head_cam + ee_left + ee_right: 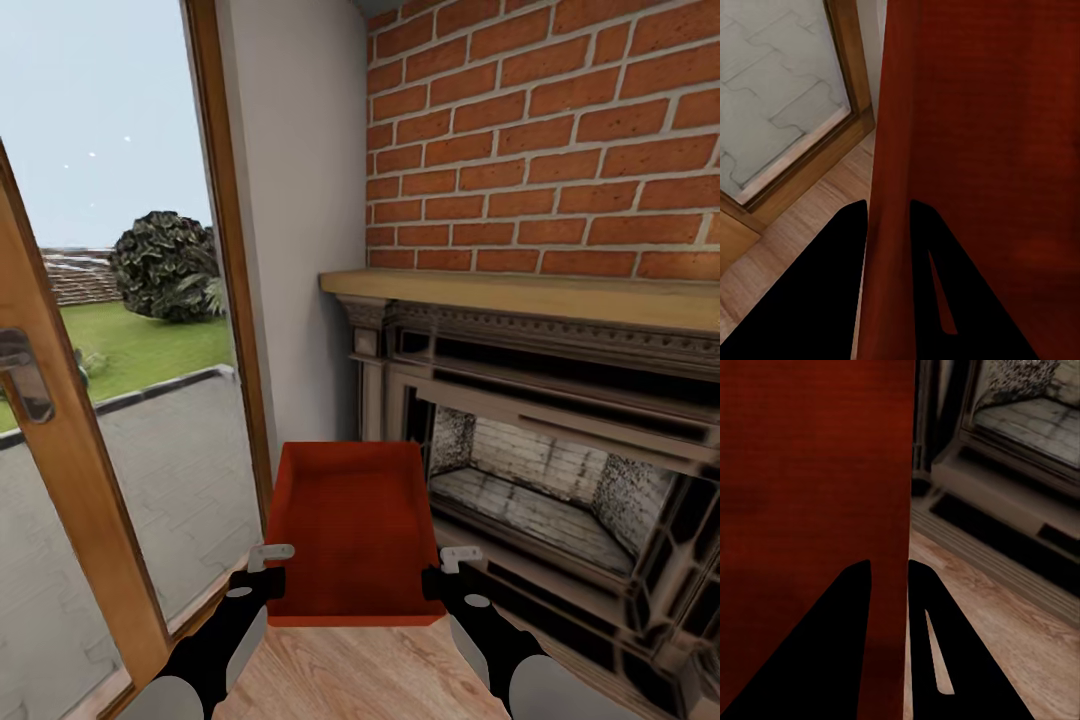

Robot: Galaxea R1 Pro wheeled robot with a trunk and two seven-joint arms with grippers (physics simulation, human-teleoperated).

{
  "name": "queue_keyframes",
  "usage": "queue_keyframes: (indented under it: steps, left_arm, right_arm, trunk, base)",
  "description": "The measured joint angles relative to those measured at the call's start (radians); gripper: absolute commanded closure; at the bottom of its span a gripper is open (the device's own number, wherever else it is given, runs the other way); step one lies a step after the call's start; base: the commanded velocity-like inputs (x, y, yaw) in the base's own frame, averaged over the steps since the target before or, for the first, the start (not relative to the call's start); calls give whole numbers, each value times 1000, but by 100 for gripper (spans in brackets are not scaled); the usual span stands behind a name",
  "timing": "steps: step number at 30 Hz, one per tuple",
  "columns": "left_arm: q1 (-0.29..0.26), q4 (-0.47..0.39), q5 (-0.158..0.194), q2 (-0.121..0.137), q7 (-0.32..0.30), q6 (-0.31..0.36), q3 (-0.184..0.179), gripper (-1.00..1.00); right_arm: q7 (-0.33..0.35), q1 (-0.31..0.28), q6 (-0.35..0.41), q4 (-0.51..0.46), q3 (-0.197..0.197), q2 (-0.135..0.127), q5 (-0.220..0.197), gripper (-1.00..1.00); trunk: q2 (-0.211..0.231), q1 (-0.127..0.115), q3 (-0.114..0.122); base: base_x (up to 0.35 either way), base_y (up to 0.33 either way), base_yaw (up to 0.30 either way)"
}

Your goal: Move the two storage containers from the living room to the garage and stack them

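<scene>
A red brick wall [560, 140] goes up above a wooden shelf [520, 292]. Under it is a dark fireplace [560, 470]. On the left is a big glass door with a wood frame [60, 470]. Outside are grey paving, green grass and a bush [165, 265]. The floor [390, 670] is light wood.

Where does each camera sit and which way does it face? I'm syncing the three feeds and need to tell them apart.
Head view: on the robot's head, looking forward and down at the storage container, brick fireplace and glass door; both forearms show.
Left wrist view: along the left gripper, fingers astride the container's wall, toward the door.
Right wrist view: along the right gripper, astride the opposite wall, toward the fireplace.
All three views share the container.
</scene>
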Motion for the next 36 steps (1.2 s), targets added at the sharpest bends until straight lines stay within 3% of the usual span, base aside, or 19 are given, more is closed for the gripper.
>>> queue_keyframes:
  steps: [8, 13, 25, 36]
  left_arm:
    - [0, 1, 1, 0, 0, -3, 0, 100]
    - [2, 16, 27, 4, -1, -25, -11, 100]
    - [2, 6, 37, 10, -1, -20, -27, 100]
    - [2, 11, 41, 10, -1, -22, -26, 100]
  right_arm:
    - [1, 0, -2, 0, -1, -1, 1, 100]
    - [-10, 0, -8, 4, 18, 0, -2, 100]
    - [8, 0, -9, 3, -14, 1, 14, 100]
    - [1, 0, -5, 2, -1, 1, 6, 100]
  trunk:
    - [0, 0, 1]
    - [0, 0, 1]
    - [0, 0, 1]
    - [0, 0, 6]
  base:
    - [0, 0, 0]
    - [0, 0, 0]
    - [0, 0, -2]
    - [0, 0, -218]
